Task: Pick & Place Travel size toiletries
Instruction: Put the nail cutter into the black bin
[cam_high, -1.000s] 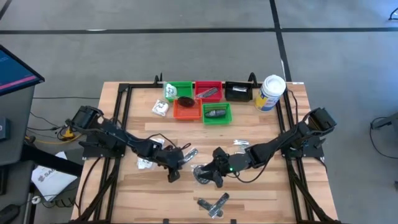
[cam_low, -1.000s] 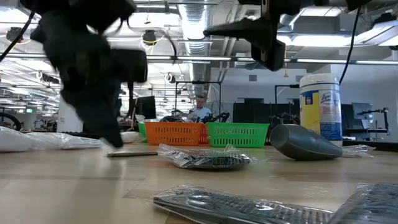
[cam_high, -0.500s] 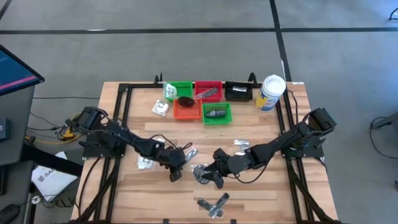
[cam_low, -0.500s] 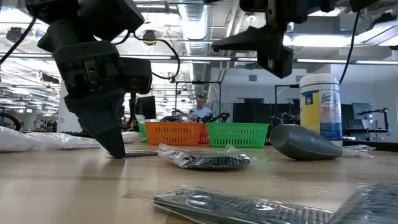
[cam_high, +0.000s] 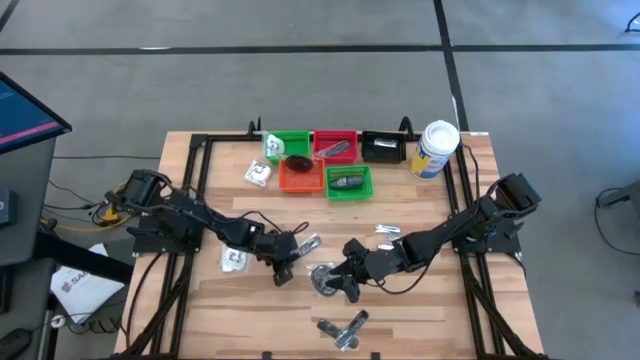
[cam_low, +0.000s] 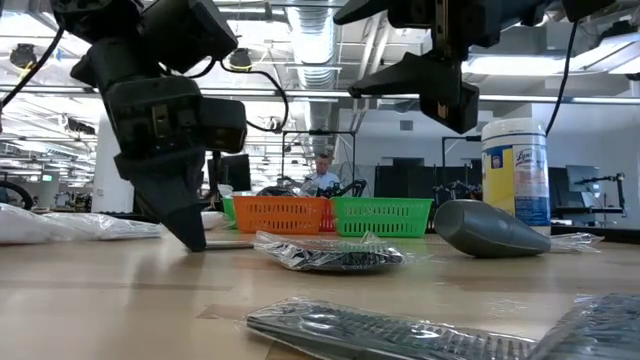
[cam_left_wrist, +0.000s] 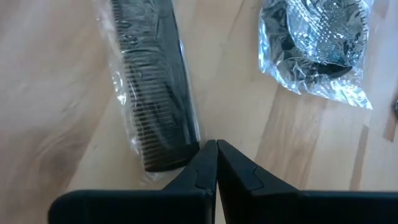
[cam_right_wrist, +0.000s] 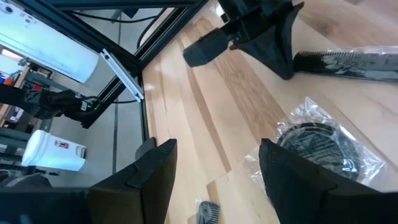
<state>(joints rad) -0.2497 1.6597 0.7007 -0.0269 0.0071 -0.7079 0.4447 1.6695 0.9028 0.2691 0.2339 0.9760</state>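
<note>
Two arms work over the wooden surface (cam_high: 420, 300). The left gripper (cam_high: 282, 273) is closed on nothing, its tips pressed together and lowered to the surface at the end of one wrapped black comb (cam_left_wrist: 152, 93), which lies just beyond the tips. One round black brush in clear plastic (cam_left_wrist: 317, 46) lies just right of that comb, directly below the right gripper (cam_high: 349, 283), whose fingers (cam_right_wrist: 155, 165) are spread apart above it. Two more wrapped combs (cam_high: 342, 328) lie crossed near the front edge. Five small baskets (cam_high: 348, 182) stand at the far side, beside one white canister (cam_high: 435, 148). One dark grey oval (cam_low: 490, 228) rests at right.
</note>
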